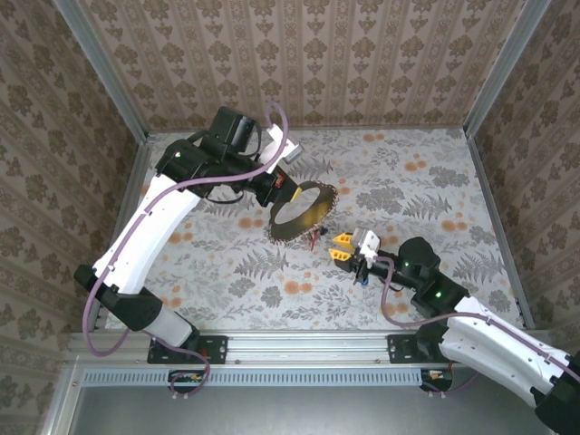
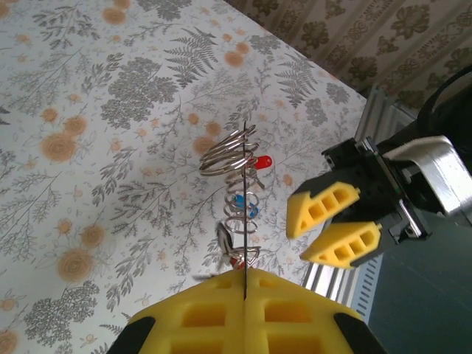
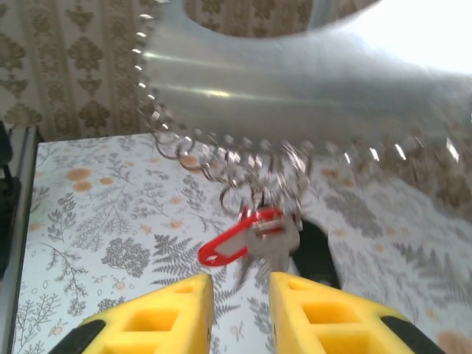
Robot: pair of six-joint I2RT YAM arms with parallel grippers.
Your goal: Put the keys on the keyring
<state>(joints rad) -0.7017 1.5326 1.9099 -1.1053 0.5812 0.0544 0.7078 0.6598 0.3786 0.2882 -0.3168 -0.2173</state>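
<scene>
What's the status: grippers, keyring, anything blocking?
Left gripper shut on keyring. Right gripper open, facing red key hanging below keyring. Nothing in between.

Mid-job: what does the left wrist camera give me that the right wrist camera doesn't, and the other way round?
Left wrist: the keyring edge-on, clamped in the left gripper; a blue key head; the right gripper open nearby. Right wrist: the keyring's broad grey face with toothed rim, and a silver key blade just ahead of open fingers. Both: a red key head, small wire loops, the flowered table.
</scene>
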